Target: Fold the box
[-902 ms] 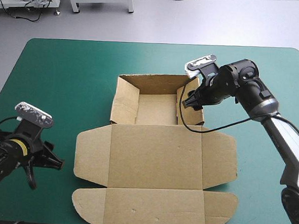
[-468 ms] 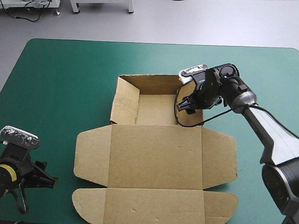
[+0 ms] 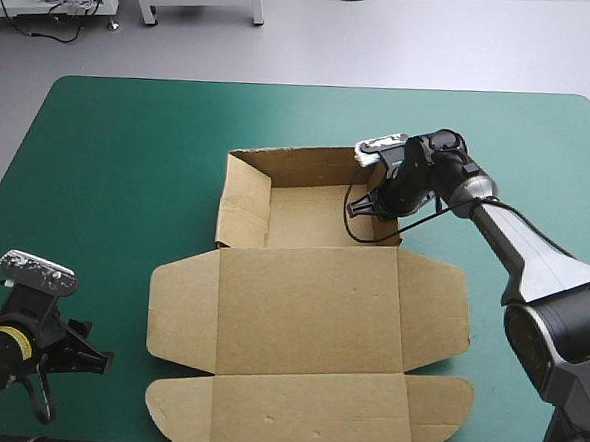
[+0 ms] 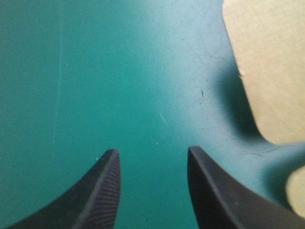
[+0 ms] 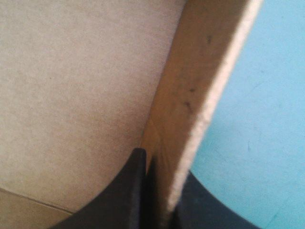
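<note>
We see the box [image 3: 309, 312] at the centre of the high view, a brown open tray with raised walls in the upper middle and its lid flat toward the bottom edge. Just right of centre, our right gripper [image 3: 368, 207] pinches the tray's right wall. At lower left, our left gripper [image 3: 86, 359] hovers, black fingers spread, over the teal-green cover [image 3: 130, 141], apart from the box.
</note>
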{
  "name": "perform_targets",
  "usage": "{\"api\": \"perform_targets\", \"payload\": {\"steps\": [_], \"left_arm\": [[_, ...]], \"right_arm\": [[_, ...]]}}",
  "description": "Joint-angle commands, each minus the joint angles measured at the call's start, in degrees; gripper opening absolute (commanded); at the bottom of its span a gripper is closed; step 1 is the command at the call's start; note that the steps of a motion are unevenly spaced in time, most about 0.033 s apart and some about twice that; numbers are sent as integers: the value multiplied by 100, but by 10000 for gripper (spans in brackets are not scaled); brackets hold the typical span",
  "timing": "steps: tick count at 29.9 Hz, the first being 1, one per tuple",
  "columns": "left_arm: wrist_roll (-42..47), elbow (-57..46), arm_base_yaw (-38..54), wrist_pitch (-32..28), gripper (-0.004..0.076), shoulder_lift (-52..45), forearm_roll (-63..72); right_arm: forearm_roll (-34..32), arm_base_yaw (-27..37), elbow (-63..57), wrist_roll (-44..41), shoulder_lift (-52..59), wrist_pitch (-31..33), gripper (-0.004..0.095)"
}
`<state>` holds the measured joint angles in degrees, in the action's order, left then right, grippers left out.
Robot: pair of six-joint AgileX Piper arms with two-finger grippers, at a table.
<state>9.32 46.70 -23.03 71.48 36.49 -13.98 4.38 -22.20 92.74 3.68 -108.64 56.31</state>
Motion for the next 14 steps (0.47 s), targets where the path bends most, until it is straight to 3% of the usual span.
{"api": "perform_targets", "payload": {"steps": [1, 7, 14], "left_arm": [[51, 140, 2, -192, 319, 9, -78], [126, 140, 2, -186, 319, 9, -147], [146, 140, 2, -139, 318, 9, -149]], "right_arm": [[-1, 34, 178, 246, 290, -143, -24], [-28, 314, 431, 466, 290, -36, -24], [-591, 1299, 1296, 888, 290, 591, -25]]}}
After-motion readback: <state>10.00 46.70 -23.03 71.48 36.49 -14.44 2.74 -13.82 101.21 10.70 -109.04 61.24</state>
